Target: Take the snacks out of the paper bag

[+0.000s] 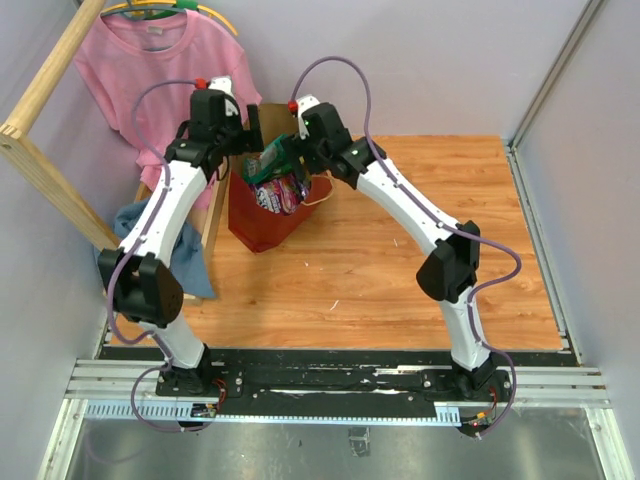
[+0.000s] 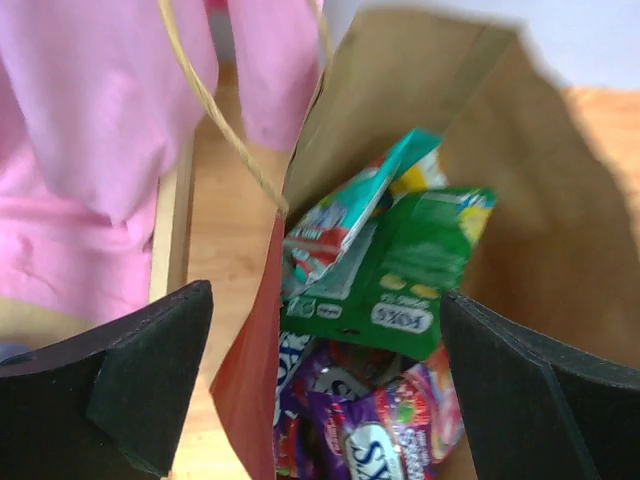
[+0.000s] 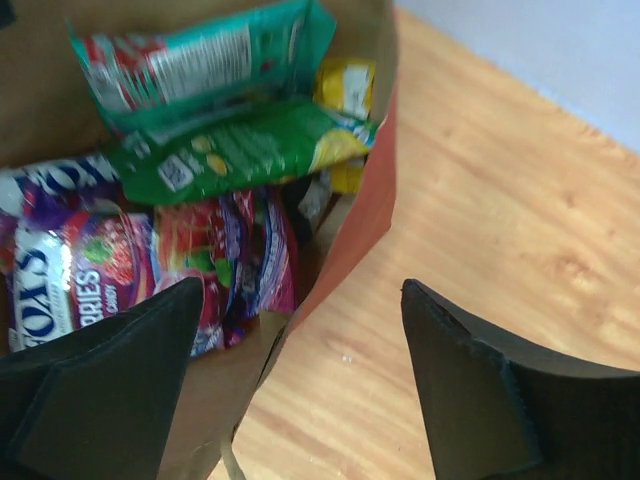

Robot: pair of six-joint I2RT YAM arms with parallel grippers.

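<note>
Hanging open-jawed, the left end effector (image 2: 325, 345) and right end effector (image 3: 300, 335) should pinch the probably light, slippery green packet (image 2: 410, 270) beneath by its edge.

The green packet (image 2: 410, 285) bears no readable label; the purple packet (image 3: 85, 285) shows "RRIES" and part of "FOX'S".

Purple packet (image 2: 372, 432) partly off-frame below

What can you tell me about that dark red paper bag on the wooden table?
The tall dark red paper shopping bag stands open on the wooden table. Its inside is brown kraft, and a thin loop handle hangs from its rim. It holds glossy snack packets, green, teal and purple. Nothing is seen gripping it.
</note>
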